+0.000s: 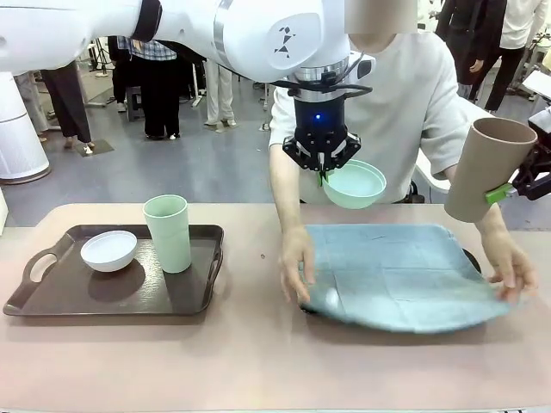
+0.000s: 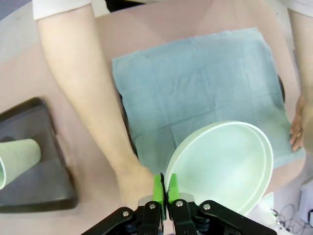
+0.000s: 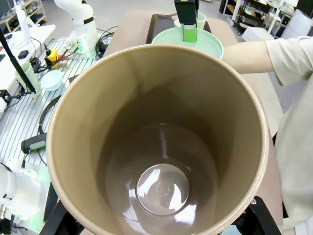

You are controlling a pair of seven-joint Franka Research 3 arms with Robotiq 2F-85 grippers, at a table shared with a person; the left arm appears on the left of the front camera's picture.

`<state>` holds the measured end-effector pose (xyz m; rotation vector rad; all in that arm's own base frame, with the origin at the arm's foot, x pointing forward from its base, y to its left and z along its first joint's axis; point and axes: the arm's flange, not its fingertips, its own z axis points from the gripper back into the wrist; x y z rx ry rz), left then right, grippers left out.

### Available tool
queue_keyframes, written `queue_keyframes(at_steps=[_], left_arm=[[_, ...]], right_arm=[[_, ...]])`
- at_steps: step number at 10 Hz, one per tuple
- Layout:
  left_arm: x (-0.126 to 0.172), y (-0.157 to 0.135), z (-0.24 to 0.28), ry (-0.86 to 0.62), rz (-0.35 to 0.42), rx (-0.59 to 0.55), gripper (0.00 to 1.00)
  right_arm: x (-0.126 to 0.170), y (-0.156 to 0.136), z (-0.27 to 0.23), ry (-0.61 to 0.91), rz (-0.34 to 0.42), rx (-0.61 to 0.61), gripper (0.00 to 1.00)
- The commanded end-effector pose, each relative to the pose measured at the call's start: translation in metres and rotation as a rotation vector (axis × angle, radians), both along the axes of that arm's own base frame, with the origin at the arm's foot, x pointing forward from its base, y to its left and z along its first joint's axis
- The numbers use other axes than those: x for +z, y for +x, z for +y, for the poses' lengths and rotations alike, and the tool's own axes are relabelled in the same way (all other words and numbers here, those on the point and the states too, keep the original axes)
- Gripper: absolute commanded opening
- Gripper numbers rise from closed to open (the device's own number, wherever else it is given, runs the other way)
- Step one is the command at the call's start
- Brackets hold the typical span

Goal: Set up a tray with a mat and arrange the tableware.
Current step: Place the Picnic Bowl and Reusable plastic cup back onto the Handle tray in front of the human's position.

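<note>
Above the mat (image 1: 396, 275), mint-green bowl (image 1: 355, 185), tan-brown tumbler (image 1: 486, 168) aloft

I'm seeing soft woven cloth on the mat (image 1: 400, 280), creased in squares. The tan-brown tumbler (image 3: 161, 147) looks like smooth plastic, with a faint sheen inside its base. The mint-green bowl (image 2: 230, 161) is matt plastic. The dark tray (image 1: 52, 297), at the left edge of the table (image 1: 258, 353), looks smooth and slightly glossy.

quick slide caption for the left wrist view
Left claw pinches the rim of a small mint-green plastic bowl above the grey-blue cloth mat.
</note>
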<state>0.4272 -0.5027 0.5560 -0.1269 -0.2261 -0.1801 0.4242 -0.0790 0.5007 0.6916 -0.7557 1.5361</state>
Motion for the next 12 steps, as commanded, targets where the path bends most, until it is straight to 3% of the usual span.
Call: queue_keyframes(at_steps=[1, 12], left_arm=[[0.0013, 0.0009, 0.0013, 0.007, -0.010, -0.012, 0.00], [0.0013, 0.0009, 0.0013, 0.007, -0.010, -0.012, 0.00]], right_arm=[[0.0025, -0.0007, 0.0015, 0.016, -0.017, 0.001, 0.00], [0.0025, -0.0007, 0.0015, 0.016, -0.017, 0.001, 0.00]])
